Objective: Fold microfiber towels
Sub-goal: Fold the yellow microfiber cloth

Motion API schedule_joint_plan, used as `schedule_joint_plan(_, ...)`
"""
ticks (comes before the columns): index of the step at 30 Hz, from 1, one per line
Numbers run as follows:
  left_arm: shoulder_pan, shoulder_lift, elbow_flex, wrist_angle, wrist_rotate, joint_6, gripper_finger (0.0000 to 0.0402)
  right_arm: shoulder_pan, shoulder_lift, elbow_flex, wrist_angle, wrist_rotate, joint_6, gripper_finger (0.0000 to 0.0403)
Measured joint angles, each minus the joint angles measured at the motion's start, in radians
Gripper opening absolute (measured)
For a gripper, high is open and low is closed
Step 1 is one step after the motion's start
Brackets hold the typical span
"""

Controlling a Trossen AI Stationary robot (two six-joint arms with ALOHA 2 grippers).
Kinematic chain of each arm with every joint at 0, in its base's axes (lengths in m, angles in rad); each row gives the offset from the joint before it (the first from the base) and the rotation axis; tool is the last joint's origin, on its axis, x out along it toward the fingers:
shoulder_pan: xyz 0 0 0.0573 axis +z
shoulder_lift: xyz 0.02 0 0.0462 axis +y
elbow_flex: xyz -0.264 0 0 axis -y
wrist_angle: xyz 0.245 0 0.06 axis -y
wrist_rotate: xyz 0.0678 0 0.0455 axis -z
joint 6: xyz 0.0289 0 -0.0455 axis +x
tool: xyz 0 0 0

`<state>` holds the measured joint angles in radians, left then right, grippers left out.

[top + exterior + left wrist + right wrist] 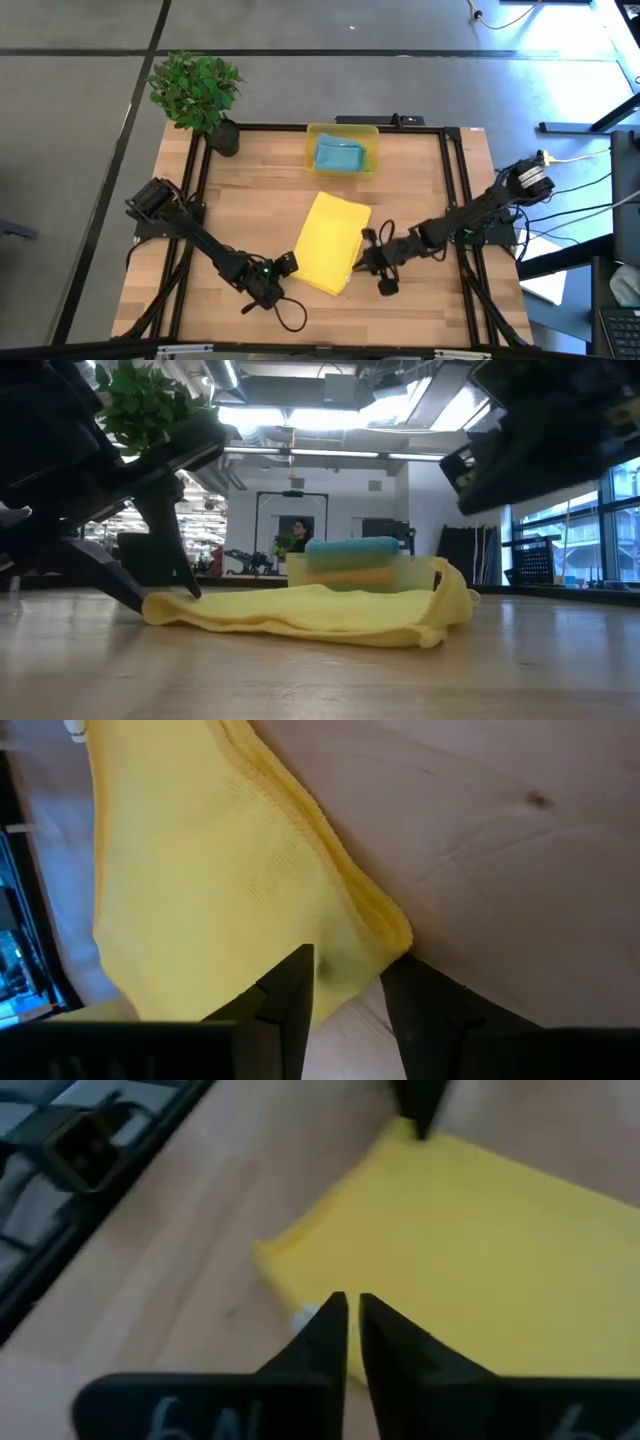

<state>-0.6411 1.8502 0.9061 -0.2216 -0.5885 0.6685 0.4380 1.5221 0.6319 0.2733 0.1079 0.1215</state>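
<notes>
A yellow towel [330, 245] lies folded on the middle of the wooden table, also seen in the low view [300, 615]. My left gripper [348, 995] is low at the towel's near left corner [385, 935] and stands open, with that corner between its fingertips. My right gripper [352, 1320] is above the towel's right edge, its fingers almost together, near a corner with a white tag [305, 1318]. A teal towel [338, 155] lies in the yellow bin [312, 135] at the far edge. My left gripper slants down from the table's left over the towel's near left corner [385, 935], one finger [290, 995] above the cloth and one [425, 1005] over bare wood; whether they touch the cloth I cannot tell. My right gripper has its fingertips above the towel's right edge [345, 1285], slanting down from the table's right. The fingers do not touch the towel. In the low view that edge [450, 585] stands up in a hump while the rest of the towel lies on the table.
A potted plant [197, 92] stands at the table's far left corner. A black frame rail [450, 190] runs around the tabletop. Bare wood lies near the front edge [330, 320] and to the left of the towel.
</notes>
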Motion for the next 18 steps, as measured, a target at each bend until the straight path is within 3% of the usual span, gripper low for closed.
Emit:
schedule_joint_plan(4, 0.003, 0.001, 0.000, 0.007, 0.009, -0.001, 0.0114, 0.040, 0.103, 0.003, 0.076, 0.002, 0.000, 0.0082)
schedule_joint_plan(10, 0.005, 0.001, 0.000, 0.018, 0.018, -0.009, 0.0113, 0.079, 0.251, 0.087, 0.084, 0.017, -0.033, 0.0196)
schedule_joint_plan(14, 0.005, 0.002, -0.001, 0.030, 0.020, -0.022, 0.0105, 0.111, 0.331, 0.168, 0.052, 0.142, -0.109, 0.0257)
schedule_joint_plan(18, 0.005, 0.002, -0.001, 0.033, 0.023, -0.039, 0.0089, 0.140, 0.399, 0.244, -0.016, 0.226, -0.178, 0.0285)
